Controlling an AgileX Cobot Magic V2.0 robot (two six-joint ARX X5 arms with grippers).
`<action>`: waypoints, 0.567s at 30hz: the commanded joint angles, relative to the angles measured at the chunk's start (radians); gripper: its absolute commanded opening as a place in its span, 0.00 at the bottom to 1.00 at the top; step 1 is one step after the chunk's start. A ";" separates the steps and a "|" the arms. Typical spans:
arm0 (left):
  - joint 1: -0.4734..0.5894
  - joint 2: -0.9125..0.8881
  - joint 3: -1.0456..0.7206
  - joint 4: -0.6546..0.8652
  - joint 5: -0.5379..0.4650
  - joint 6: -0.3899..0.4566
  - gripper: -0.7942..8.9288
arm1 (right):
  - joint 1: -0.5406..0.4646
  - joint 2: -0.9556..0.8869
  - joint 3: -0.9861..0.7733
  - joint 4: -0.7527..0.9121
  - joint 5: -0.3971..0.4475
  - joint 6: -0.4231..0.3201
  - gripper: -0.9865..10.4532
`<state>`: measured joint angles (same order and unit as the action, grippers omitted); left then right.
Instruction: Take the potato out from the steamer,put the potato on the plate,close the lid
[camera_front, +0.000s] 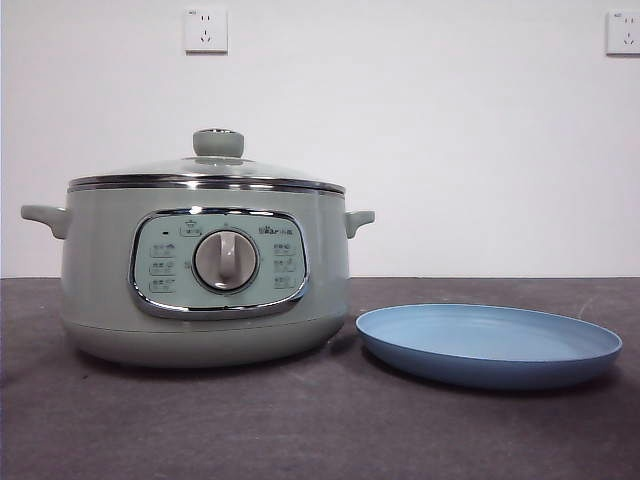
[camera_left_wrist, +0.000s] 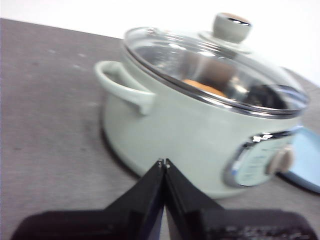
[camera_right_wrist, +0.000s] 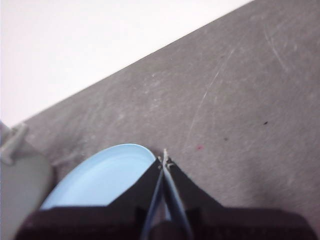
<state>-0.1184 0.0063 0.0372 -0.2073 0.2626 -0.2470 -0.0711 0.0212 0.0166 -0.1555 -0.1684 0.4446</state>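
The sage-green steamer (camera_front: 205, 275) stands left of centre on the dark table, its glass lid (camera_front: 207, 172) on it with the green knob (camera_front: 218, 142) on top. The light-blue plate (camera_front: 488, 343) lies empty to its right. In the left wrist view the potato (camera_left_wrist: 204, 87) shows orange-brown through the lid (camera_left_wrist: 215, 67) inside the steamer (camera_left_wrist: 190, 130). My left gripper (camera_left_wrist: 163, 162) is shut and empty, held off the steamer's side. My right gripper (camera_right_wrist: 164, 159) is shut and empty above the plate's (camera_right_wrist: 102, 177) edge. Neither gripper shows in the front view.
A white wall with two sockets (camera_front: 205, 30) stands behind the table. The steamer's side handle (camera_left_wrist: 122, 86) juts toward my left gripper. Dark grey tabletop (camera_right_wrist: 235, 115) stretches beside the plate.
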 joint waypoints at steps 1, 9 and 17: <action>0.002 -0.001 0.010 0.008 0.070 -0.063 0.08 | 0.002 0.000 0.010 0.012 -0.078 0.068 0.08; 0.003 0.017 0.232 -0.095 0.105 -0.099 0.08 | 0.002 0.083 0.220 -0.023 -0.235 0.100 0.08; 0.003 0.182 0.512 -0.103 0.054 -0.005 0.08 | 0.002 0.317 0.579 -0.106 -0.279 -0.034 0.08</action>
<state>-0.1184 0.1677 0.5282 -0.3130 0.3241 -0.3004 -0.0711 0.3199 0.5568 -0.2649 -0.4458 0.4641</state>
